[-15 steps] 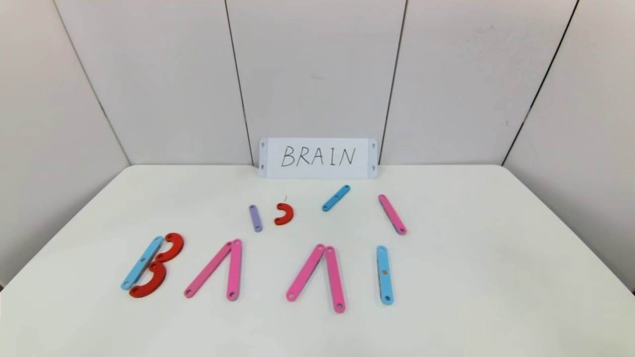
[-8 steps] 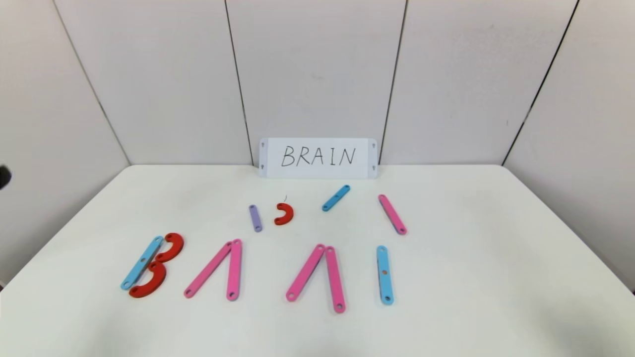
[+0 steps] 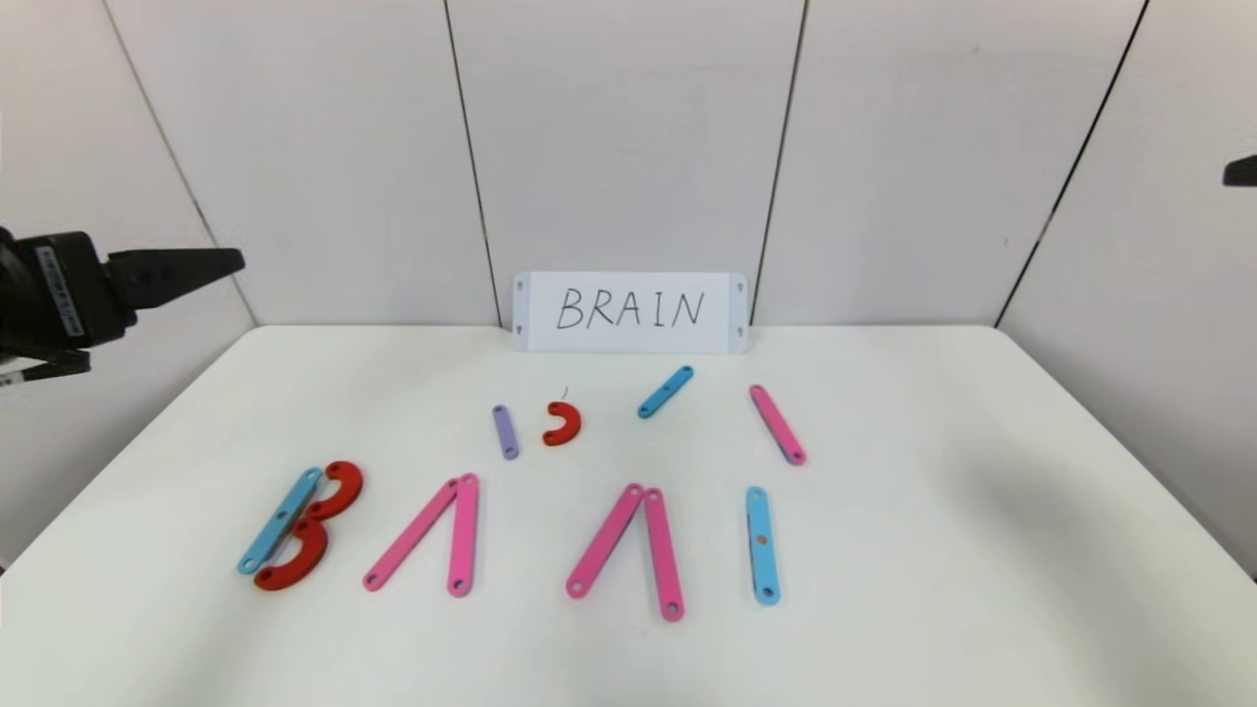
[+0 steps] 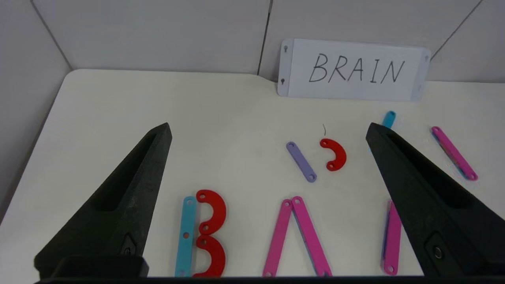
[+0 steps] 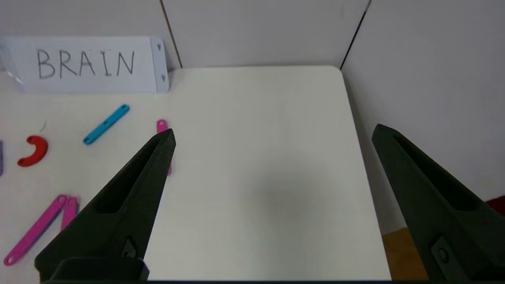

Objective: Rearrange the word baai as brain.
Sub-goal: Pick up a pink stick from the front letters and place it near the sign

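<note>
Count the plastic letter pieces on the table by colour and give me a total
Pink strips: 5
Blue strips: 3
Purple strips: 1
Red curves: 3
Total: 12

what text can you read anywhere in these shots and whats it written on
"BRAIN": handwritten in black on the white rectangular card standing against the wall at the table's far edge.
"B A A I": not writing, but spelled along the near row by the flat plastic letter pieces, with both A shapes lacking a crossbar.
A small label on the black left claw body, at the head view's left edge, is too small to read.
Nothing else readable.
</note>
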